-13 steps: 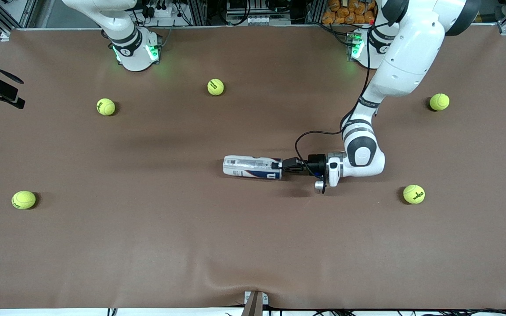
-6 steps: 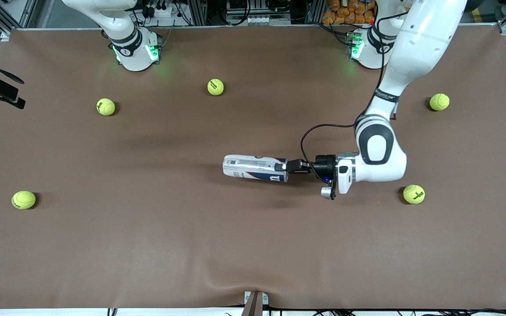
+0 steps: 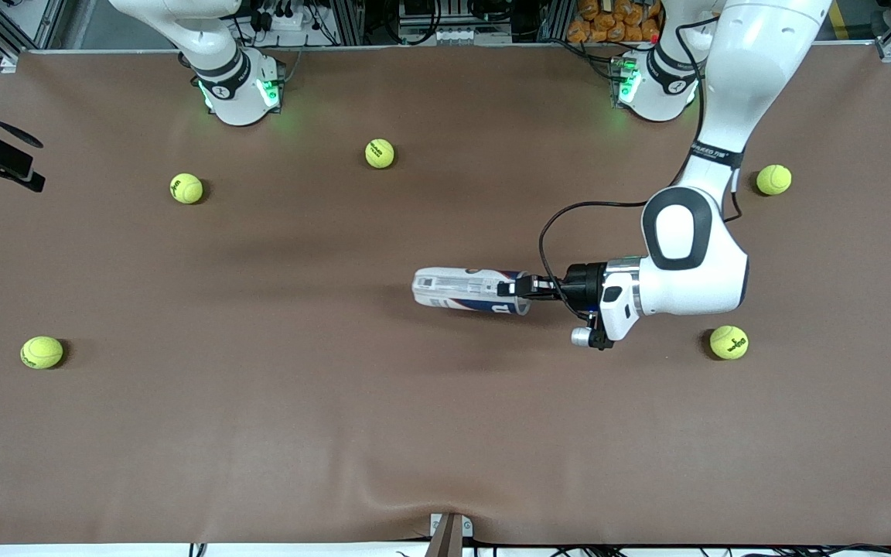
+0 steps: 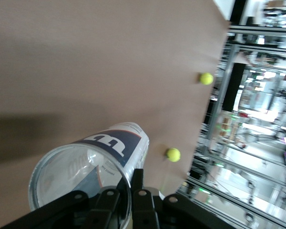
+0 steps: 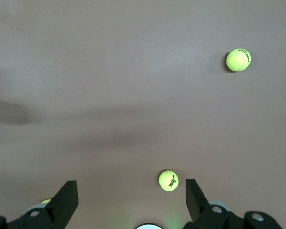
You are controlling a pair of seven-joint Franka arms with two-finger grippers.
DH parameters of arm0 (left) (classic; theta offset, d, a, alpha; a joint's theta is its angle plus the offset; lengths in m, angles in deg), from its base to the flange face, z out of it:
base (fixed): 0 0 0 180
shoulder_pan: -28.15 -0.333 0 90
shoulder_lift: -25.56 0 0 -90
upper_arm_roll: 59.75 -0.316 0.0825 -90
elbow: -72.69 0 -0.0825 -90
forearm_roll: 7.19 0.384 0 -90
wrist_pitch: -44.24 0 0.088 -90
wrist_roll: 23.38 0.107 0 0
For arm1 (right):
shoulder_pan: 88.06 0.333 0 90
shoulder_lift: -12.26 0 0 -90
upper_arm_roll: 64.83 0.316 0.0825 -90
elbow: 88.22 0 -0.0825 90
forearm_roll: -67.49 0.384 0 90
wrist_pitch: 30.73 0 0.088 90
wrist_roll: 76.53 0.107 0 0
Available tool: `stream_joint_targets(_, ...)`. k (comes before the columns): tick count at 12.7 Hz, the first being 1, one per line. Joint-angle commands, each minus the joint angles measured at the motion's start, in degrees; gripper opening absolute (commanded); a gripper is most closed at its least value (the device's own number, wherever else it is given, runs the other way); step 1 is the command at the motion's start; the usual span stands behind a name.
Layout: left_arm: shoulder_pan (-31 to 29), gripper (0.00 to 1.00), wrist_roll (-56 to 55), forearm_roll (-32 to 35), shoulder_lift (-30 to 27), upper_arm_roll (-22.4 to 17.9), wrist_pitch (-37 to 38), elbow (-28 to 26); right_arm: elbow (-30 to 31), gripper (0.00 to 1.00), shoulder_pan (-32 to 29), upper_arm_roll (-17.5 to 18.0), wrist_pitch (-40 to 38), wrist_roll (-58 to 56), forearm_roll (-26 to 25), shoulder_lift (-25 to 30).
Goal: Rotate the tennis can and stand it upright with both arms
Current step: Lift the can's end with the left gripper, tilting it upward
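Pinching the tennis can's (image 3: 470, 290) rim, left gripper (image 3: 519, 288) shows only in front view.

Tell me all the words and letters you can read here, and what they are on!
"W": big white logo on the dark-blue label of the tennis can, which the left gripper holds by its rim.
Small print on the can's white label: too blurred to read.
Dark brand marks on the tennis balls: too small to read.

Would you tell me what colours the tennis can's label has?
White and dark blue on the tennis can; left wrist view shows it best.
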Motion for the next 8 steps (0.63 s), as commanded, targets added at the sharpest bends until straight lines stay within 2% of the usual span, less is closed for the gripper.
stream_joint_targets(1,1.6,0.0,-12.7,10.3,-1.1,0.5,-1.0,3.4,0.5,1.0,-0.9,0.6,0.3,-0.7,1.0,0.3)
stream_joint_targets(3,4.1,0.0,-22.9,17.1,-1.2,0.4,-1.0,6.1,0.5,1.0,-0.9,0.6,0.3,-0.7,1.0,0.3)
stream_joint_targets(8,11.3,0.0,-47.8,40.7,-1.1,0.6,-1.0,11.7,0.5,1.0,-0.8,0.7,0.0,-0.8,1.0,0.3)
